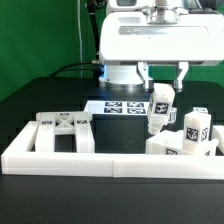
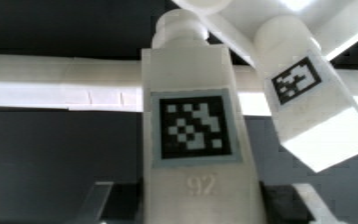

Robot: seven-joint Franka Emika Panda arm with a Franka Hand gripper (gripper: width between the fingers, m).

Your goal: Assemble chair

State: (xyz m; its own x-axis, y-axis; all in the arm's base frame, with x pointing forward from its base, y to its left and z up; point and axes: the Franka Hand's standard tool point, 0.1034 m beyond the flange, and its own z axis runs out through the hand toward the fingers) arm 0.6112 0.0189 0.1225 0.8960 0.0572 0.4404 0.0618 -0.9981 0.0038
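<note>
My gripper (image 1: 160,92) is shut on a white blocky chair leg (image 1: 158,108) with a black-and-white tag. The leg hangs slightly tilted above the table, just behind the cluster of other chair pieces (image 1: 186,138) at the exterior view's right. In the wrist view the held leg (image 2: 197,110) runs up the middle between my fingers (image 2: 99,198), its tag facing the camera. Another tagged white piece (image 2: 300,85) stands upright close beside it. A ladder-like chair frame (image 1: 62,131) lies flat at the exterior view's left.
A long low white border rail (image 1: 100,160) runs along the front and wraps the sides. The marker board (image 1: 122,106) lies flat behind the pieces, near the arm's base. A green backdrop stands at the back.
</note>
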